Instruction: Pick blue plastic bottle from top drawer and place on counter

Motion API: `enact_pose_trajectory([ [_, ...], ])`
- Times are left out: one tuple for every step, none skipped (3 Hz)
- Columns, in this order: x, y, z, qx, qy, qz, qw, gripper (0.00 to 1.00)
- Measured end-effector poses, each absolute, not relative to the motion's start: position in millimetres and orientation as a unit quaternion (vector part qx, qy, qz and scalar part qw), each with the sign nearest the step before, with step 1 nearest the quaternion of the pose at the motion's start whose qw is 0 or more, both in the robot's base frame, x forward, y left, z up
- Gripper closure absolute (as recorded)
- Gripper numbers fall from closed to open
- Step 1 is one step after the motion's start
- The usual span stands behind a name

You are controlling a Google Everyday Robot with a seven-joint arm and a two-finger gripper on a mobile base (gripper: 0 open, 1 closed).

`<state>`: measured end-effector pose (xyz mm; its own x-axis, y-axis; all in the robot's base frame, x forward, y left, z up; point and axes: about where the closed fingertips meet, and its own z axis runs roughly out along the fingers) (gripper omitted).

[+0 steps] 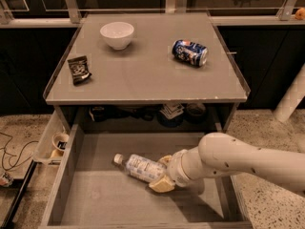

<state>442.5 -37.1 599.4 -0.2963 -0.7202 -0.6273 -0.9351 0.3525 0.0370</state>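
The blue plastic bottle [139, 167] lies on its side on the grey floor of the open top drawer [95, 194], white cap pointing left. My gripper [162, 172] reaches in from the right on the white arm. Its two yellowish fingers [161, 184] sit on either side of the bottle's bottom end and press against it. The bottle rests on the drawer floor. The counter [143, 75] is above the drawer.
On the counter stand a white bowl [116, 34], a blue soda can [190, 53] on its side and a dark snack packet [79, 69]. A small whitish side tray [50, 144] with a cup hangs at the drawer's left. Dark items sit on the shelf behind the drawer.
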Motion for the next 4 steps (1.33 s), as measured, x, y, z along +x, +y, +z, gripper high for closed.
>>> enact_pose_trajectory([
  [442.5, -34.1, 627.7, -0.542, 0.759, 0.221, 0.284, 1.0],
  [436.4, -36.6, 677.5, -0.564, 0.738, 0.208, 0.307, 1.0],
  [426.7, -45.2, 745.4, -0.584, 0.722, 0.164, 0.333, 1.0],
  [424.3, -57.5, 821.7, -0.597, 0.717, 0.099, 0.347, 1.0],
])
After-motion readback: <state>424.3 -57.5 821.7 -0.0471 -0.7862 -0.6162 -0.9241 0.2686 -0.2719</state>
